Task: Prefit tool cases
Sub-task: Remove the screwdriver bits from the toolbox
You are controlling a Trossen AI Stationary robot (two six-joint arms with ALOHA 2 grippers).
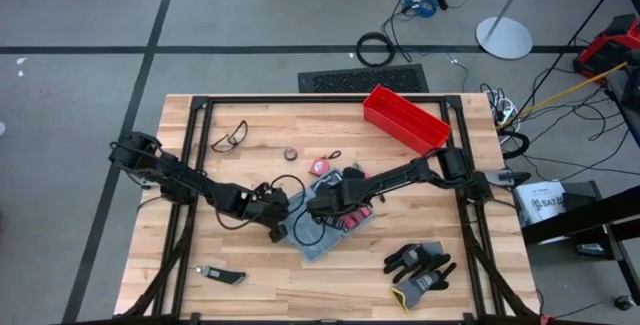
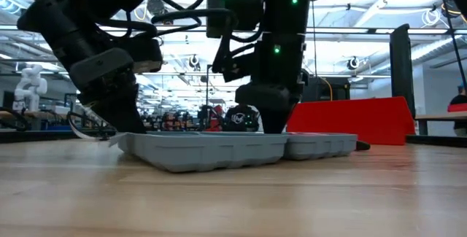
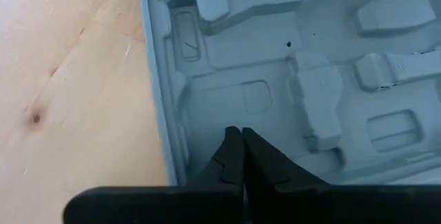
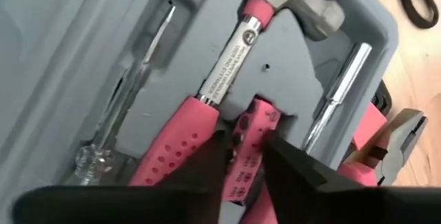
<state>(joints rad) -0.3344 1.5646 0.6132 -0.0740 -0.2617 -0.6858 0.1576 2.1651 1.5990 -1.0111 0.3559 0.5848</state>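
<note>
Tool case (image 1: 325, 227) lay open at frame centre; left gripper (image 3: 240, 156) was together, right gripper (image 4: 244, 156) straddled a pink bit holder (image 4: 247, 148) and risked jamming it crooked.

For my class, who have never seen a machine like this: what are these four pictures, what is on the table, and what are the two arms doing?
This is a robot with two dark arms, each ending in a two-finger hand. One picture looks down from above, one looks level across the table, and two come from cameras on the wrists.

On the wooden table lies an open grey-blue tool case, with a red bin, black gloves and safety glasses around it.

The left hand is shut, with nothing held, over the case's empty half. The right hand has its fingers on either side of a pink bit holder in the case, beside a pink-handled hammer; whether it grips it is not clear.
</note>
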